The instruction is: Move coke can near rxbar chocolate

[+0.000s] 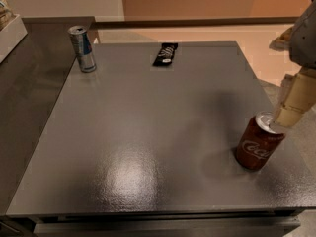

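Standing near the right front edge of the grey table (pixel 148 132): coke can (pixel 260 142), red, upright. Above its silver top, clear of the rim: gripper (pixel 279 122), open. At the table's far edge: rxbar chocolate (pixel 165 55), flat; at its far left corner: blue-and-silver can (pixel 82 48), upright.

Grey table (pixel 148 181), glossy top with a glare patch near the front centre. Slim blue-and-silver can (pixel 83 49) upright at the far-left corner. Dark counter (pixel 29 93) butts against the table's left side, with a white box (pixel 11 35) at its far end. Orange-tan wall (pixel 197 1) behind. Gripper (pixel 280 121) over the table's right edge.
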